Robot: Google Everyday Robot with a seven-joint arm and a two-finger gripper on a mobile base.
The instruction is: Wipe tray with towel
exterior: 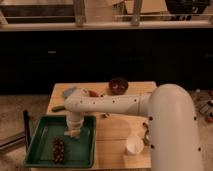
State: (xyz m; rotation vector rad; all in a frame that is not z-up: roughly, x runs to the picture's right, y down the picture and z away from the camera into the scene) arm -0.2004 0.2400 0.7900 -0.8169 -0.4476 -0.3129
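The green tray (40, 135) lies at the table's front left corner. My gripper (73, 131) points straight down into the tray's right half, at the end of the white arm that reaches in from the right. A small pale cloth, the towel (70, 134), shows right at the gripper's tip on the tray floor; most of it is hidden by the gripper. A dark clump of small round things (58, 150) lies in the tray, in front of the gripper.
On the wooden table (115, 127) behind the tray are a blue sponge-like pad (70, 92), a green item (57, 107) and a dark bowl (118, 86). A white cup (134, 145) stands front right. My white arm (175, 130) fills the right side.
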